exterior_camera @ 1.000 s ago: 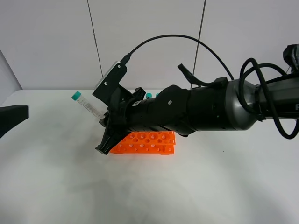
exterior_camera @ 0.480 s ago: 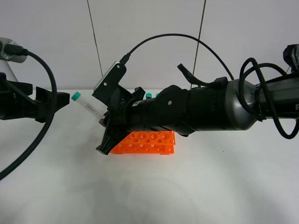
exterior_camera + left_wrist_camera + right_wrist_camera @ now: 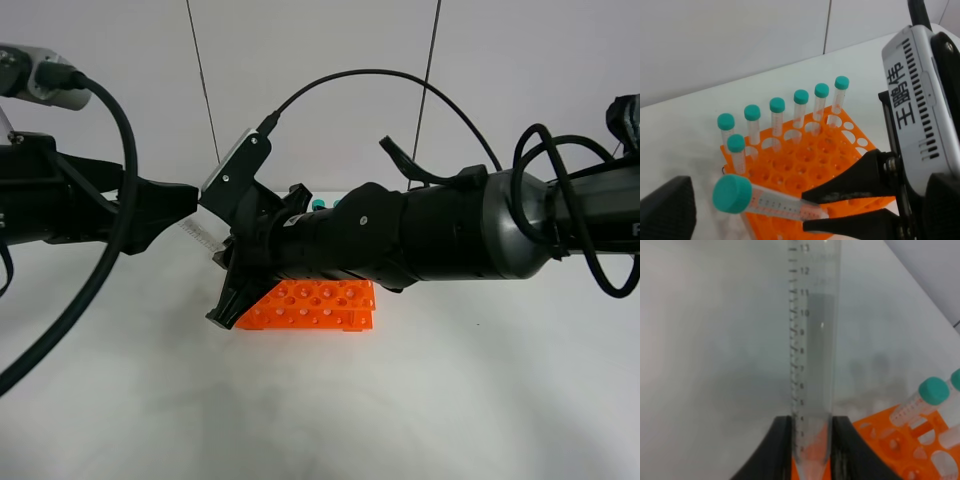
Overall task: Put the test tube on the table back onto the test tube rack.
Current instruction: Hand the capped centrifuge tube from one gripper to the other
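Near the rack point(image 3: 805, 172), the right pincer point(image 3: 811, 442) pinches the tube point(image 3: 812, 355) by its pointed tip — light, stiff, probably slippery plastic, better taken mid-barrel — left pincer point(image 3: 180, 206) spread wide, empty.

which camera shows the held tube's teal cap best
The left wrist view: the slim clear plastic test tube shows whole, teal cap included, tip pinched in the right pincer. Exterior high shows only a sliver of tube, cap hidden behind the left arm. Right wrist crops the cap off.
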